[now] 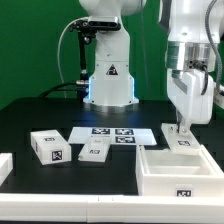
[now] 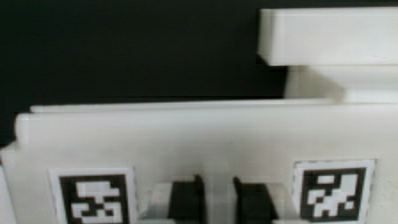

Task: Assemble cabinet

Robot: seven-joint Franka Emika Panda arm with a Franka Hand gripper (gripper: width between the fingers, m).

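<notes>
Cabinet (image 1: 180, 172), nearest the camera, rests on the black table (image 1: 100, 182), directly below the tool (image 1: 183, 127) and extending from it toward the camera. Its open side faces up, one tagged wall faces the camera, and its long axis runs across the exterior view. The tool's fingers point down at its far rim; they are clamped.

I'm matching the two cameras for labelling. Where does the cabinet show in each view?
Exterior view: the cabinet sits at the lower right of the picture, with the pincer just above its far wall.
Wrist view: the cabinet fills the lower half, its white body carrying two tags.
Shared landmark: the black table borders the cabinet in both.
</notes>
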